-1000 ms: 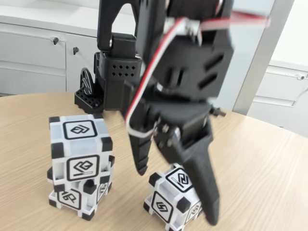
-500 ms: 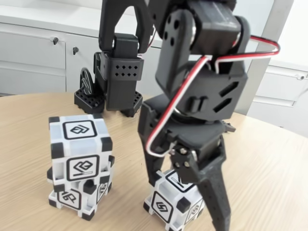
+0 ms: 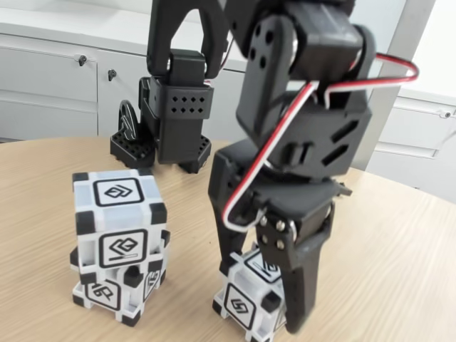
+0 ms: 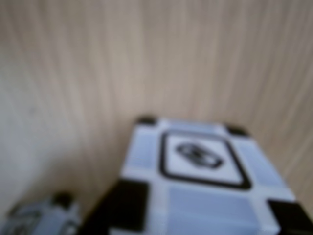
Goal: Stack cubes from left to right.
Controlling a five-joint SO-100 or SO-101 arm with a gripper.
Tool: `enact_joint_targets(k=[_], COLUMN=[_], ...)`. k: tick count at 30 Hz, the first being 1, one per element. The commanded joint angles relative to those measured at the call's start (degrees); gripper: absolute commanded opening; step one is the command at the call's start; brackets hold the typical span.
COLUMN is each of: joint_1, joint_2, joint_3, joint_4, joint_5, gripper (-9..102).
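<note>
Your black two-finger gripper (image 3: 260,285) stood straddling the lone white plastic cube with black corner blocks (image 3: 246,303), one finger on each side of it in the fixed view, jaws narrowed about it; whether the pads actually touched its faces could not be told. That lone cube sat on the pale wooden table (image 3: 399,263), at the near edge of the fixed view. To its left in that view, well apart, the other two matching cubes stood as a stack: the upper cube (image 3: 120,217) rested on the lower cube (image 3: 110,288), slightly skewed. In the wrist view you saw the lone cube's top face (image 4: 200,169), blurred, close below the camera.
</note>
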Motion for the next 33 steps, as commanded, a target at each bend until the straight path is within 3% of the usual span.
enact_joint_targets(k=[1,11,23,28,33], joint_1=[-0.18,1.14,9.58,9.58,9.58], joint_2=[0.09,4.31,25.49,31.55,30.85], joint_3=[-2.29,-3.96,-5.71,-11.16,-28.30], joint_4=[-0.44,0.44,1.41,10.46,21.97], joint_5=[-0.44,0.44,5.27,7.03,9.23], gripper=[20,17,18,18,18])
